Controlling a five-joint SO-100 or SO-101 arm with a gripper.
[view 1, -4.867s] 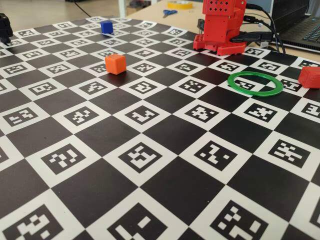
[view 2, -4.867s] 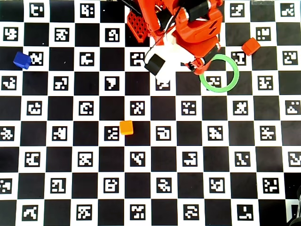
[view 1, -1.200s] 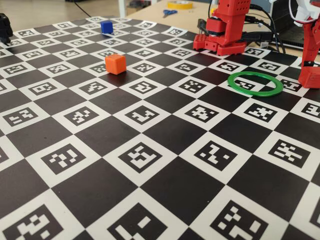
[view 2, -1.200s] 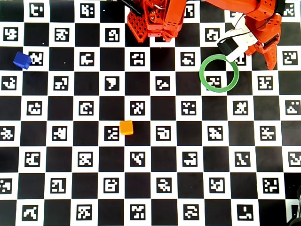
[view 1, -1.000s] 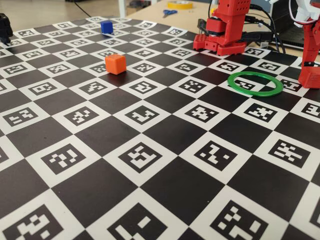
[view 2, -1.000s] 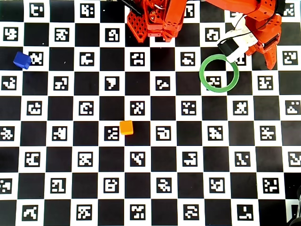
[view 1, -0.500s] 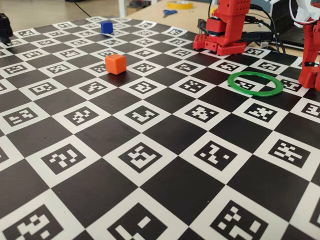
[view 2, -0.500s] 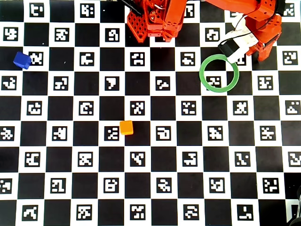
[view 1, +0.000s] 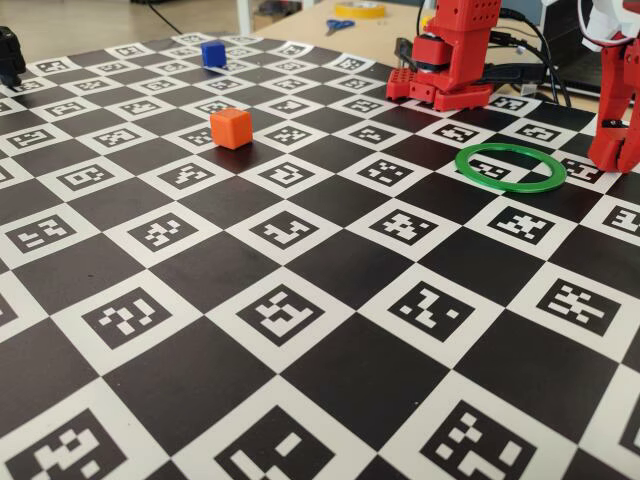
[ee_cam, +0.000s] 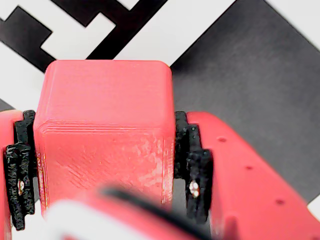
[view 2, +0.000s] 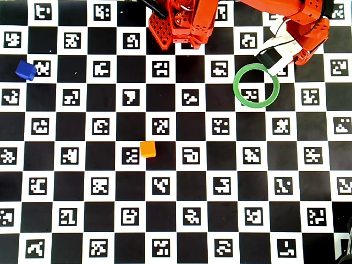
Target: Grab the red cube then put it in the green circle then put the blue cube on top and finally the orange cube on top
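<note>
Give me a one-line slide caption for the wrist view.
Wrist close-up: red cube clamped between the black-padded jaws, above the checkered marker board.

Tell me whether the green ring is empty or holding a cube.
Empty: the green circle encloses only checkerboard in the overhead view.

We see the bench (view 1: 300, 330) mostly covered by a black-and-white checkered mat (view 2: 176, 165), each white square printed with a square marker code. Past the mat's far edge, in the fixed view, bare light wood shows, with blue-handled scissors (view 1: 339, 25) and a roll of yellow tape (view 1: 360, 9) lying on it. At the far right corner sit a dark laptop (view 1: 612, 62) and black cables (view 1: 528, 50). Light is even and soft, shadows faint.
</note>
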